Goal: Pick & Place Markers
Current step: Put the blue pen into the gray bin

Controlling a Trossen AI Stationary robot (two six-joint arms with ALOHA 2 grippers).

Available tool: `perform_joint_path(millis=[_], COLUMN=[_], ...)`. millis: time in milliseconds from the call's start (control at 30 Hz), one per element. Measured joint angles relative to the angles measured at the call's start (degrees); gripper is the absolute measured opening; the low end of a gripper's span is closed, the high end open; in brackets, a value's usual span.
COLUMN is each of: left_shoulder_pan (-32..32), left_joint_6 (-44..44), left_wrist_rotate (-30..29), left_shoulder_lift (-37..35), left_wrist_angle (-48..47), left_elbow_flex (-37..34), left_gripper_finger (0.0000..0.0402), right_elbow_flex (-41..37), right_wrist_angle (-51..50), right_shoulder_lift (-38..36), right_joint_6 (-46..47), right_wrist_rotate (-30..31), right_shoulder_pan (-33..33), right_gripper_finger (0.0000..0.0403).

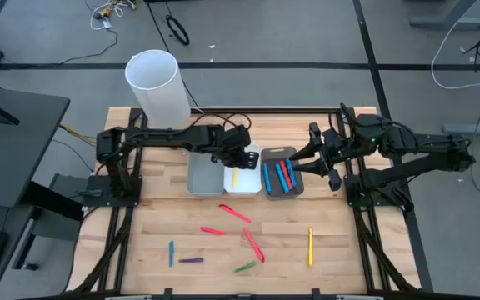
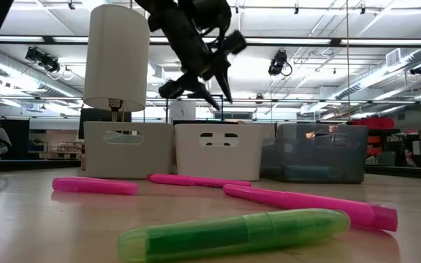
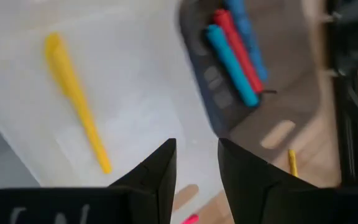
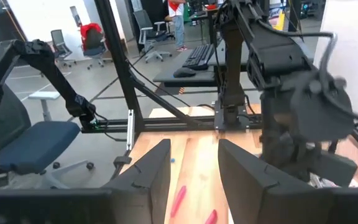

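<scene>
1. Left gripper [image 1: 238, 157] up above the small white plastic bin [image 1: 252, 185], fingers a little apart, nothing held between them.
2. One thin yellow marker [image 3: 76, 99] lying flat inside that white bin.
3. Blue and red markers [image 1: 282, 174] packed in the dark grey bin [image 1: 299, 188] next door; pale grey bin [image 1: 204, 175] on the other side.
4. Right gripper [image 1: 318, 158] waiting just past the dark grey bin, fingers a little apart, empty too.
5. More markers spread on the wooden table [image 1: 140, 233]: pink markers [image 1: 234, 213], a green marker [image 1: 244, 267], a purple marker [image 1: 192, 260], a blue marker [image 1: 171, 252], another yellow marker [image 1: 310, 247].
6. Could go wrong: round markers rolling away if pinched off-centre, or landing in the wrong colour bin.
7. Could also bump: both arms close together over the bins.
</scene>
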Motion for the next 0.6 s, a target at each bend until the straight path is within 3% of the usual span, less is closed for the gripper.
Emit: perform_joint_path(millis=[600], left_shoulder_pan=[-2.23], left_joint_6=[31.36], left_wrist_rotate=[11.74], left_shoulder_lift=[-10.47], left_wrist_angle=[3.28], left_elbow_flex=[0.00], left_gripper_finger=[0.0124], right_elbow_flex=[0.00], right_wrist_angle=[-0.03], right_shoulder_lift=[0.00], right_joint_6=[3.32], right_wrist_rotate=[0.10], right_shoulder_pan=[0.00], right_gripper_finger=[0.0134])
